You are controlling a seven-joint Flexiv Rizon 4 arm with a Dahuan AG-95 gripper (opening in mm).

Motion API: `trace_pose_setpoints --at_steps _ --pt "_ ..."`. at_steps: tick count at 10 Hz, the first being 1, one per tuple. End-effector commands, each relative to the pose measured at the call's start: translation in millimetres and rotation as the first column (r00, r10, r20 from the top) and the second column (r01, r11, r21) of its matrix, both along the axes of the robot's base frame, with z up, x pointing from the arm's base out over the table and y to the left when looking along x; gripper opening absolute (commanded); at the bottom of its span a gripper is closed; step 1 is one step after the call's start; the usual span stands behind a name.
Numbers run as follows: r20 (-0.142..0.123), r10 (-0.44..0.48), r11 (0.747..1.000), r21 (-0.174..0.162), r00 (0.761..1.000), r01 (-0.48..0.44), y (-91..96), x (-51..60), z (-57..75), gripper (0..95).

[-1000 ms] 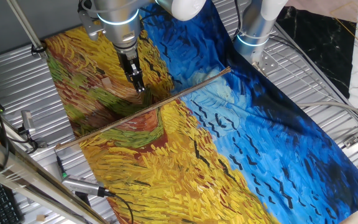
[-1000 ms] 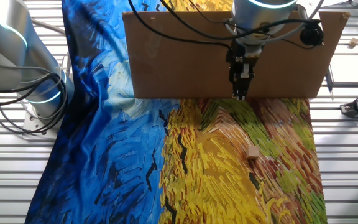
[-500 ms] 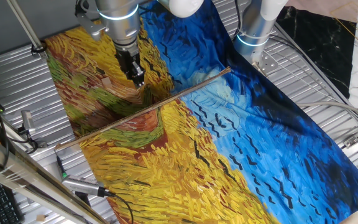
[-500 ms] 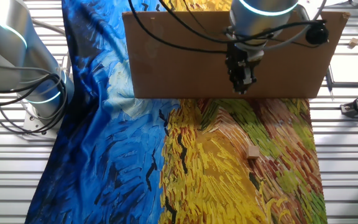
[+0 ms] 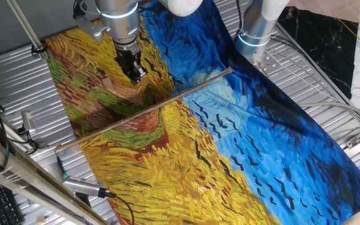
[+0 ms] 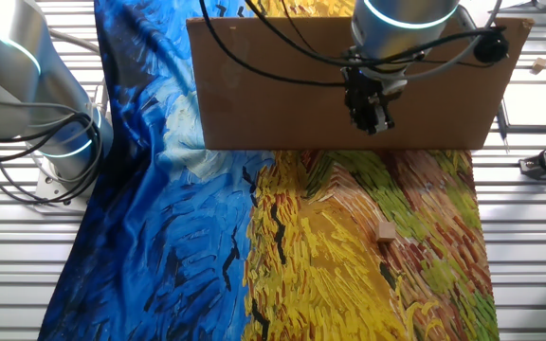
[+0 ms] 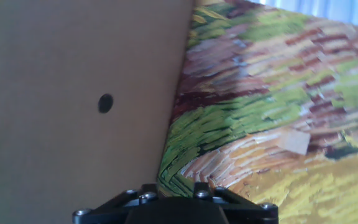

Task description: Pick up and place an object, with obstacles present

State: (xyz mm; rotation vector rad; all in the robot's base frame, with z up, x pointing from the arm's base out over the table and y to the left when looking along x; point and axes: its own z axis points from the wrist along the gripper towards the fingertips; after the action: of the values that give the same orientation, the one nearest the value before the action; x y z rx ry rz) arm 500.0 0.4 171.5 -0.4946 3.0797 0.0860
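Observation:
The tiny tan cube [image 6: 385, 232] lies on the yellow part of the painted cloth; it also shows in both fixed views [image 5: 107, 81] and in the hand view [image 7: 294, 142]. The obstacle is a thin brown board [image 6: 282, 85] standing on edge across the cloth. It looks like a stick seen edge-on [image 5: 149, 107] and fills the left of the hand view [image 7: 73, 93]. My gripper [image 5: 136, 75] hangs above the cloth on the cube's side of the board, in front of the board's face [image 6: 374, 123]. Its fingers look shut and empty. The fingertips are out of the hand view.
A second arm's base [image 5: 255, 31] stands at the cloth's blue end [image 6: 27, 95]. A grey rod [image 5: 24, 28] slants at one corner. Tools and cables [image 5: 83, 187] lie beside the cloth. A small tan piece [image 6: 536, 65] sits on the ribbed metal table.
My gripper has turned slightly. The cube and the board have not moved.

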Motion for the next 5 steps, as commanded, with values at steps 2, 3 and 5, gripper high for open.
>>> trace_pose_setpoints --at_steps 2,3,5 --pt "-0.004 -0.013 1.000 -0.003 1.000 0.013 -0.2 -0.1 -0.1 0.0" --pt "-0.006 -0.019 1.000 -0.002 1.000 0.019 -0.1 -0.1 0.3 0.0" --pt "-0.006 -0.013 1.000 0.005 1.000 0.013 -0.1 -0.2 0.7 0.0"
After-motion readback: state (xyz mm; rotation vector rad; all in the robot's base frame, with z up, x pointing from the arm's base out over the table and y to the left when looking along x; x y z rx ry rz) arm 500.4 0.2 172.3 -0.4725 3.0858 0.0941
